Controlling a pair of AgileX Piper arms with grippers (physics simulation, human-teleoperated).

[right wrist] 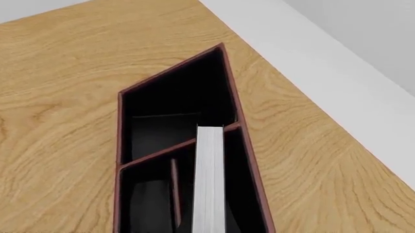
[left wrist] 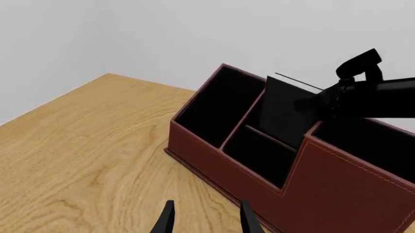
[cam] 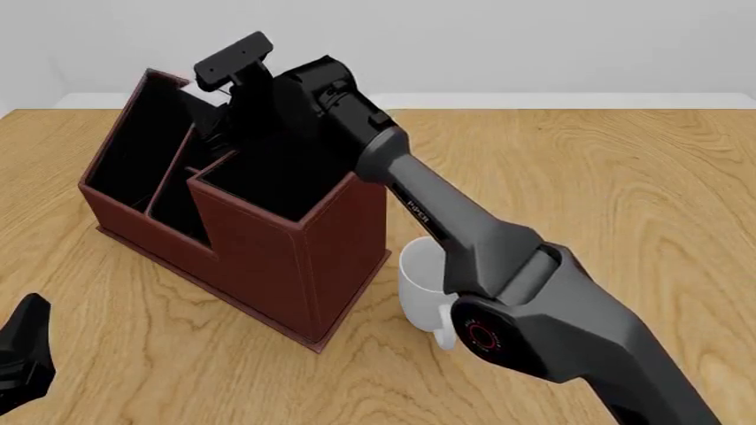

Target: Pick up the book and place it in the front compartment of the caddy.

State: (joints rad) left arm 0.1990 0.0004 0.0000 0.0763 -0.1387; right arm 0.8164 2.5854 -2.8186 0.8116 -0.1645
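Note:
The dark red-brown caddy stands on the table's left half, its black-lined compartments open upward. My right gripper reaches over it from the right and is shut on the black book. The book hangs upright with its lower part down between the caddy's walls, beside an inner divider. Its white page edges run down the right wrist view over the caddy's interior. My left gripper is open and holds nothing, low over the wood, a short way from the caddy's low wall.
A white mug stands against the caddy's right corner, under the right arm. The right arm's links stretch across the table's middle and right. The table's far edge meets a pale wall behind the caddy.

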